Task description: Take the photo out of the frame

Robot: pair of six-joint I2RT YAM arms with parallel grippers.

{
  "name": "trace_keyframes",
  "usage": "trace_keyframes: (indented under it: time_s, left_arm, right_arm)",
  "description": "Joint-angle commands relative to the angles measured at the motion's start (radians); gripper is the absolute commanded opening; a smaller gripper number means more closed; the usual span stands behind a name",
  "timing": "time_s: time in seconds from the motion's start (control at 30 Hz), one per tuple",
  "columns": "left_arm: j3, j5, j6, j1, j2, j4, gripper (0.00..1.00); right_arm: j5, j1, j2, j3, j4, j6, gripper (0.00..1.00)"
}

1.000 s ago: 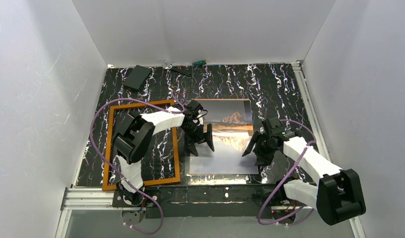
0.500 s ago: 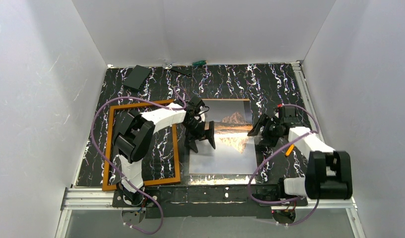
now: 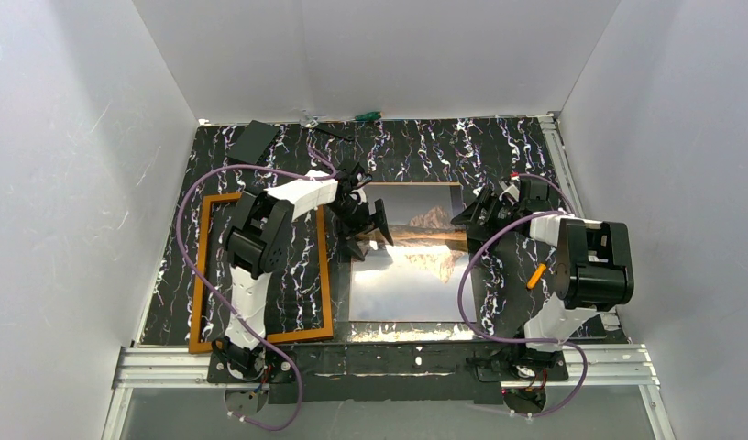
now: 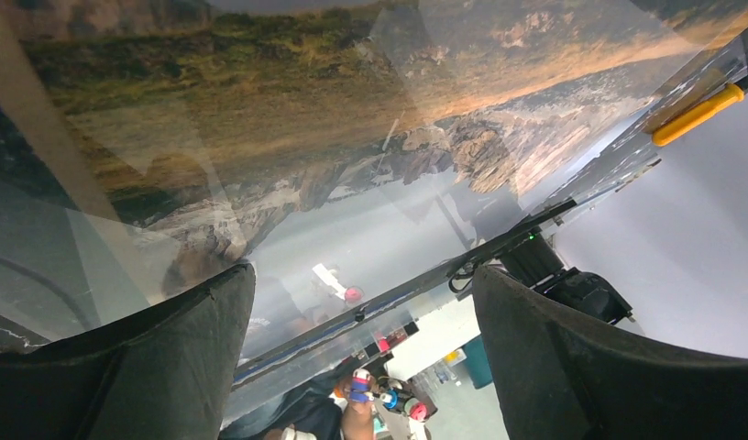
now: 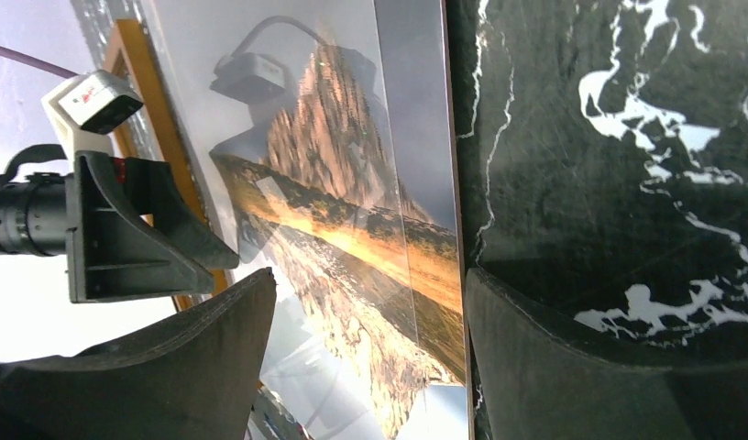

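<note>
**Worktop, photo still covered.** By the near-left corner of the worktop [image 3: 499,156], the frame [image 3: 327,293] lies flat and empty, its rails enclosing only bare marbled surface. Just beside it, at the middle of the near edge, the photo [image 3: 407,280] rests face up on the worktop, apart from the frame. We judge the removal itself unfinished, with the photo still under its clear cover sheet.

Farther in, both arms reach over the photo's far end. The left hand [image 4: 361,275] hovers above its far-left corner, fingers [image 4: 150,367] spread and gripping nothing. The right hand [image 5: 368,280] hangs at its far-right edge, fingers [image 5: 572,367] likewise spread and empty, straddling print and worktop.

Along the far edge we make out a flat black object [image 3: 254,142] near the far-left corner and a green-handled tool [image 3: 367,116].
</note>
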Motion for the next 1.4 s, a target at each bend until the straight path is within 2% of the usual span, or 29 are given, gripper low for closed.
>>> trace_keyframes:
  time_s: [0.0, 0.43, 0.47, 0.5, 0.7, 0.97, 1.1, 1.23, 1.37]
  left_arm:
    - [-0.014, -0.052, 0.043, -0.002, 0.040, -0.114, 0.89]
    - [-0.033, -0.075, 0.045, -0.001, 0.048, -0.108, 0.89]
    - [-0.032, -0.077, 0.046, -0.001, 0.049, -0.111, 0.88]
    - [-0.032, -0.079, 0.048, -0.001, 0.050, -0.111, 0.88]
    - [-0.035, -0.078, 0.048, -0.001, 0.054, -0.110, 0.89]
    - [-0.031, -0.073, 0.051, -0.001, 0.057, -0.113, 0.89]
    - [-0.030, -0.065, 0.048, -0.001, 0.061, -0.108, 0.89]
    - [-0.036, -0.066, 0.051, -0.001, 0.056, -0.107, 0.89]
    - [-0.044, -0.067, 0.053, -0.001, 0.051, -0.104, 0.89]
  right_arm:
    - [-0.102, -0.003, 0.028, 0.005, 0.128, 0.016, 0.83]
    - [-0.148, -0.007, -0.029, 0.007, 0.140, 0.054, 0.83]
    - [-0.153, -0.006, -0.034, 0.007, 0.139, 0.058, 0.82]
    - [-0.158, -0.007, -0.037, 0.005, 0.139, 0.062, 0.73]
    - [-0.163, -0.007, -0.052, -0.014, 0.135, 0.061, 0.73]
    - [-0.166, -0.007, -0.026, -0.019, 0.124, 0.016, 0.73]
    - [-0.180, -0.006, 0.042, -0.001, 0.137, -0.008, 0.73]
    - [-0.214, -0.007, 0.070, -0.021, 0.225, 0.020, 0.73]
    - [-0.231, -0.008, 0.120, 0.015, 0.208, 0.035, 0.73]
